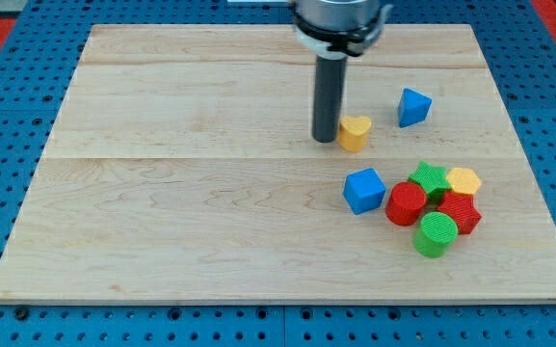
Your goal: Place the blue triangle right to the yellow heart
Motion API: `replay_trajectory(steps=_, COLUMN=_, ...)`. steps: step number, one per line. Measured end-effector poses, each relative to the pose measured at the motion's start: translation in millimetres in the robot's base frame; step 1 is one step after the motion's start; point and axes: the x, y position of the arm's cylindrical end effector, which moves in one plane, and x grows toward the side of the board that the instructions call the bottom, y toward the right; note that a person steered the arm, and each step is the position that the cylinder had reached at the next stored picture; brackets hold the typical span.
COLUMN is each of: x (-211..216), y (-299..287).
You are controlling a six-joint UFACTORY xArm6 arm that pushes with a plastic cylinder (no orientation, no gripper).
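The wooden board (210, 193) fills most of the view, a pale plank surface resting on a blue pegboard (8, 318) that shows at the edges.

My arm comes down from the view's top, ending in the straight dark rod. I carry no claw, so there are no jaws to be apart or together; the rod is all I have. My tip (327, 141) rests on the board just left of the yellow heart (355, 133), touching it or very nearly so; I cannot tell whether there is a sliver of gap.

The blue triangle (413, 107) sits to the view's right of the yellow heart and a little toward the view's top, near it but clearly apart, with bare wood between the two.

Lower down and toward the view's right lies a tight cluster. The blue cube (364, 190) stands at its left edge, just beside the red cylinder (406, 204). Behind that red cylinder is the green star (430, 179), and to the star's right the yellow hexagon (463, 181). A second red block (459, 211), star-shaped, sits below the yellow hexagon. The green cylinder (436, 234) is the lowest of the group, pressed against the two red pieces.
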Motion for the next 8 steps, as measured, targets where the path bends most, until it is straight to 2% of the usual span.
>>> replay_trajectory(steps=1, x=-15, y=5)
replay_trajectory(steps=2, x=-6, y=41)
replay_trajectory(steps=3, x=31, y=46)
replay_trajectory(steps=4, x=51, y=42)
replay_trajectory(steps=5, x=-23, y=33)
replay_trajectory(steps=6, x=-79, y=69)
replay_trajectory(steps=7, x=-86, y=99)
replay_trajectory(steps=8, x=-37, y=104)
